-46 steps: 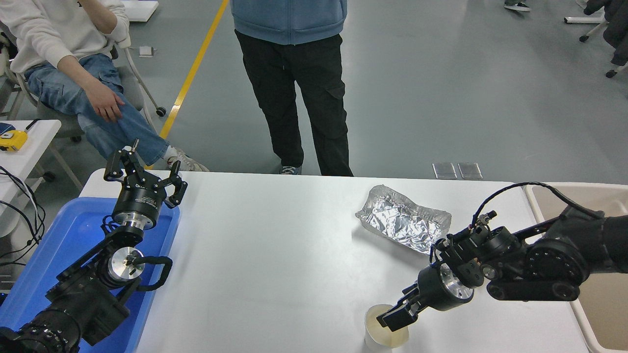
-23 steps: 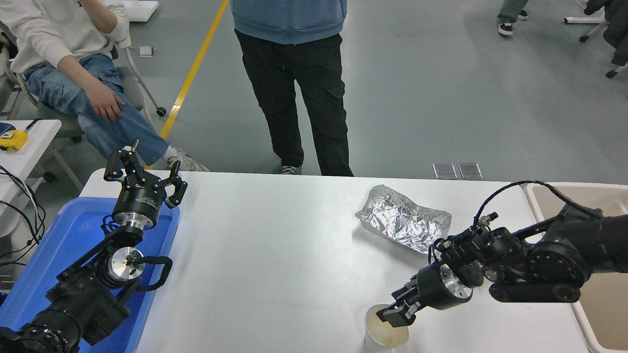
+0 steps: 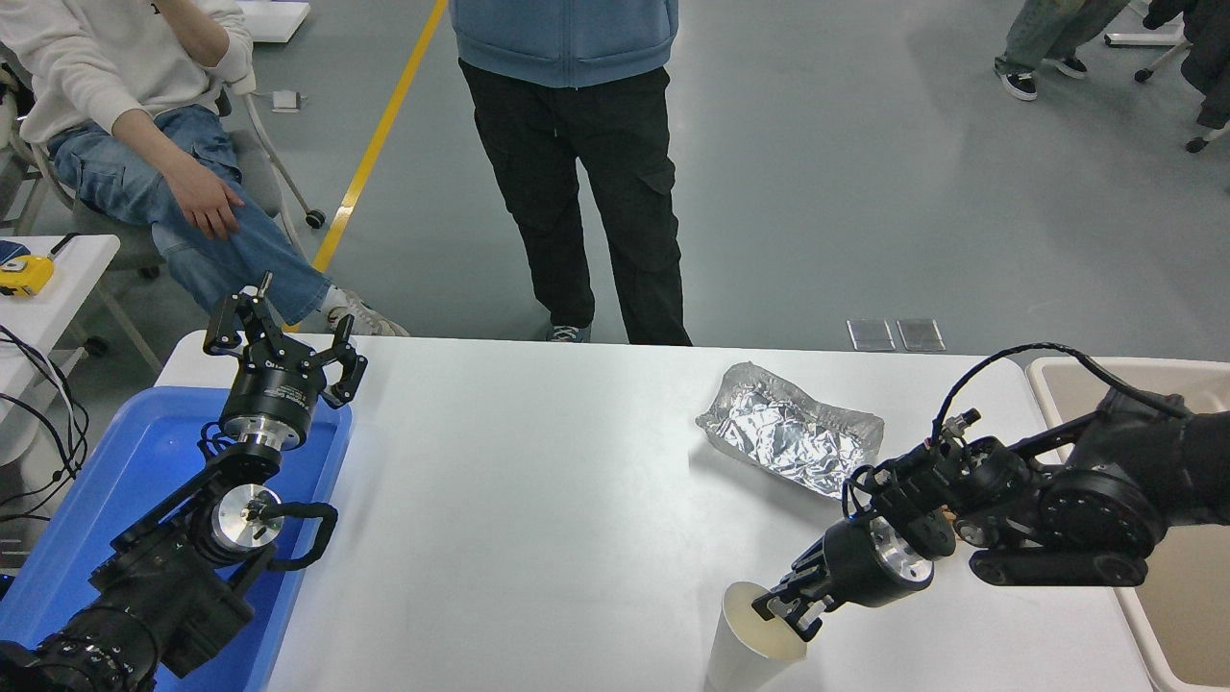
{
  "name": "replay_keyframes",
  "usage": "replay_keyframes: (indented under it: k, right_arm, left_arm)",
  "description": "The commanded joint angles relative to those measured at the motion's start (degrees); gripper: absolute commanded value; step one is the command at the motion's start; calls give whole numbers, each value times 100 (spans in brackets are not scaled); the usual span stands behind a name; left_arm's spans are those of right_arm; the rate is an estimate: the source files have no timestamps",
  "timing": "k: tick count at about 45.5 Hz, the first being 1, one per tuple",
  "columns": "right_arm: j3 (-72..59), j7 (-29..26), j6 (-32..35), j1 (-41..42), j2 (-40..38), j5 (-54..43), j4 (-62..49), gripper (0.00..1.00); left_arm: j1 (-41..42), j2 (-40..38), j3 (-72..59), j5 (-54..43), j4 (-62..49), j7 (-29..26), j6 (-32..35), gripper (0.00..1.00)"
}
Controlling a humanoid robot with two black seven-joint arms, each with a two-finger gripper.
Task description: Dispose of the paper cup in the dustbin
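**Operator:** Gripping the paper cup (image 3: 754, 646) by its rim, my right gripper (image 3: 794, 609) sits at the lower right of the frame, its fingers pinched together on the cup's right edge. The cup leans, its mouth tipped toward the gripper, its base cut off by the bottom edge.

**Listener:** Where is the dustbin?

**Operator:** The dustbin (image 3: 1057, 380), a beige tub, runs down the right edge of the frame, partly hidden behind my right arm and well apart from the cup.

**Listener:** What else is on the tabletop?

**Operator:** On the white tabletop (image 3: 538, 481), a crinkled foil tray (image 3: 788, 437) lies above the cup, right of centre. A blue tray (image 3: 115, 481) fills the lower left; my left gripper (image 3: 283, 341) is parked above it, fingers spread apart. People are at the top of the frame, one standing, one seated at the upper left, another's legs at the upper right.
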Motion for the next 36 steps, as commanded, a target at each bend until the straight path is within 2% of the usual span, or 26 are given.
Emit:
replay_keyframes:
  k: [1, 28, 36]
  right_arm:
    - [184, 102, -8, 389, -113, 370, 149, 0]
    - [342, 155, 308, 2701, -1677, 1126, 1230, 0]
    - [456, 146, 484, 3044, -2056, 1303, 1310, 0]
  left_arm:
    - [0, 0, 0, -1, 0, -1, 0, 100]
    - [0, 0, 0, -1, 0, -1, 0, 100]
    - [0, 0, 0, -1, 0, -1, 0, 100]
